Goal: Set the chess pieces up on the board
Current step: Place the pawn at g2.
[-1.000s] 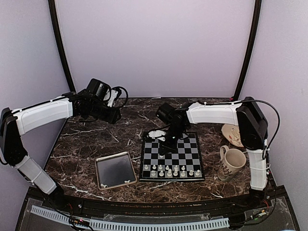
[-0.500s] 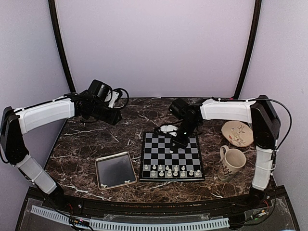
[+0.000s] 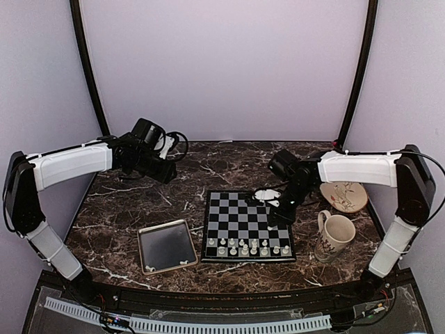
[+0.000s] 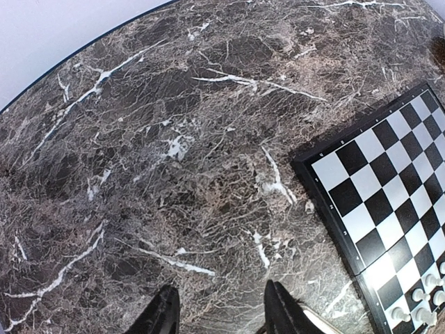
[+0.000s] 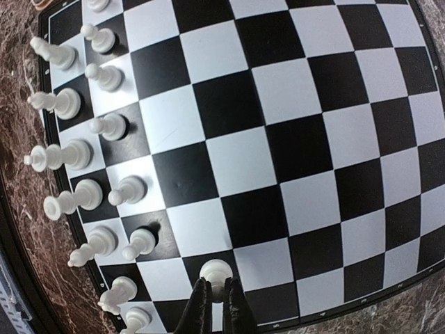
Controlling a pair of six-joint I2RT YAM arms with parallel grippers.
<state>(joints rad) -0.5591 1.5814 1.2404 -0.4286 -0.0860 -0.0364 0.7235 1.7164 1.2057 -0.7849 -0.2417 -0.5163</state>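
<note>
The board [image 3: 240, 221] lies in the middle of the table, with two rows of white chess pieces [image 3: 247, 247] along its near edge. My right gripper [image 3: 280, 214] hangs over the board's right side. In the right wrist view it [image 5: 217, 284] is shut on a white pawn [image 5: 215, 268], held over a dark square close to the board's [image 5: 299, 139] rim; the set pieces [image 5: 76, 154] line the left of that view. My left gripper [image 3: 165, 172] hovers over the marble at back left. Its jaws [image 4: 221, 306] are open and hold nothing, with the board's corner [image 4: 375, 188] to the right.
A silver-rimmed metal tray [image 3: 165, 245] sits left of the board, with two small white pieces [image 3: 184, 261] at its near rim. A patterned mug [image 3: 335, 235] stands right of the board, and a saucer [image 3: 344, 195] lies behind it.
My right arm has swung from the board's back left across to its right side, shut on the pawn. The left arm has barely moved.
</note>
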